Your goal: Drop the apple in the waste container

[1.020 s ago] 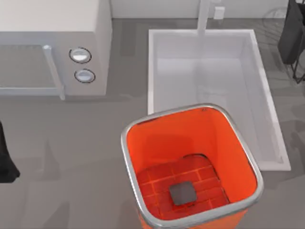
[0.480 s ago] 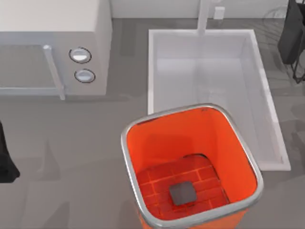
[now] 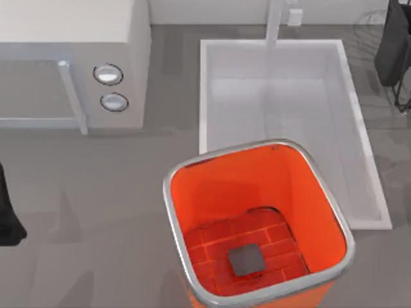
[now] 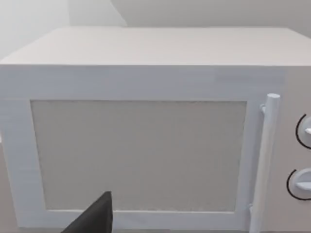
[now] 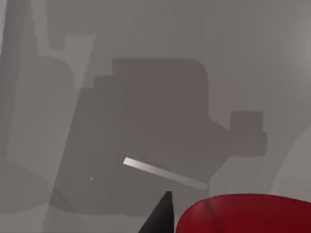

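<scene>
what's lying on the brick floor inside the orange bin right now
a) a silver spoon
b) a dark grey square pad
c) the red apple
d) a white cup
b: in the top view the waste container holds just a dark grey square pad on its brick-patterned floor, while the apple appears in the right wrist view close by the camera, over grey tabletop rather than in the bin.

One waste container (image 3: pixel 329 212) stands on the counter (image 3: pixel 96 192). There is one microwave (image 3: pixel 70 38) with two round knobs (image 3: pixel 108 74), one white sink basin (image 3: pixel 205 90) and one apple (image 5: pixel 245 214). Two arms show, the left arm (image 3: pixel 8 212) and the right arm (image 3: pixel 393 45).
</scene>
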`<state>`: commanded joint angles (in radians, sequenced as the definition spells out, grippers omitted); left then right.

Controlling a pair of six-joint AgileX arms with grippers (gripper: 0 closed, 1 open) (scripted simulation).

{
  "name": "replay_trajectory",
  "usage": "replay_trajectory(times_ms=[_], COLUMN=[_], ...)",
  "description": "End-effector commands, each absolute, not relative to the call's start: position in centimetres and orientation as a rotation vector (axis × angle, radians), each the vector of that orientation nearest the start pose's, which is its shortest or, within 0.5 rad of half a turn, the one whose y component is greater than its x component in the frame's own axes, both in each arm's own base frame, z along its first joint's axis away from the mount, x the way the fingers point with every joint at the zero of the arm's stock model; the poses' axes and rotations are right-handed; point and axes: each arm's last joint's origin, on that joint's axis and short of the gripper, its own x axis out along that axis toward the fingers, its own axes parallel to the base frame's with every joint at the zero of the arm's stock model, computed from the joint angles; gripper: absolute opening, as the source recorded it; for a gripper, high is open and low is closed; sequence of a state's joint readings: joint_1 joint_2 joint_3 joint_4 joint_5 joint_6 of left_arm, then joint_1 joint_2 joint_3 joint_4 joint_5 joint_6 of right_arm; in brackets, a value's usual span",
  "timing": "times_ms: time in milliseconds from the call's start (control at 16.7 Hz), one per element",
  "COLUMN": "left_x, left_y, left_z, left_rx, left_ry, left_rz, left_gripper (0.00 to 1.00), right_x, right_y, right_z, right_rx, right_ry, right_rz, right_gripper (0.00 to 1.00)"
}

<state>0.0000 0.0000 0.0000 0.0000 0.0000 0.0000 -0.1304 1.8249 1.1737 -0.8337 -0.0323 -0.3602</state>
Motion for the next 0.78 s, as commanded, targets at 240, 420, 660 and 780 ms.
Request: replay_trajectory(times_ms=[240, 420, 660, 780], left_x=[10.6, 10.6, 10.6, 10.6], left_y=[-0.1, -0.1, -0.1, -0.1], left_z=[16.0, 16.0, 16.0, 16.0], left_rx=[0.0, 0.0, 0.0, 0.0], left_ry=[0.0, 0.0, 0.0, 0.0], left_rz=[0.0, 0.0, 0.0, 0.0], left_gripper=[1.0, 1.0, 1.0, 1.0], right_x=[32.7, 32.0, 31.7, 31.8], right_y=[-3.9, -3.8, -3.8, -3.7], right_z=[21.3, 25.2, 26.4, 26.3], right_rx=[-0.169, -0.172, -0.174, -0.173], right_ry=[1.508, 1.489, 1.473, 1.476], right_rz=[0.2, 0.195, 0.19, 0.192], right_gripper=[0.0, 0.0, 0.0, 0.0])
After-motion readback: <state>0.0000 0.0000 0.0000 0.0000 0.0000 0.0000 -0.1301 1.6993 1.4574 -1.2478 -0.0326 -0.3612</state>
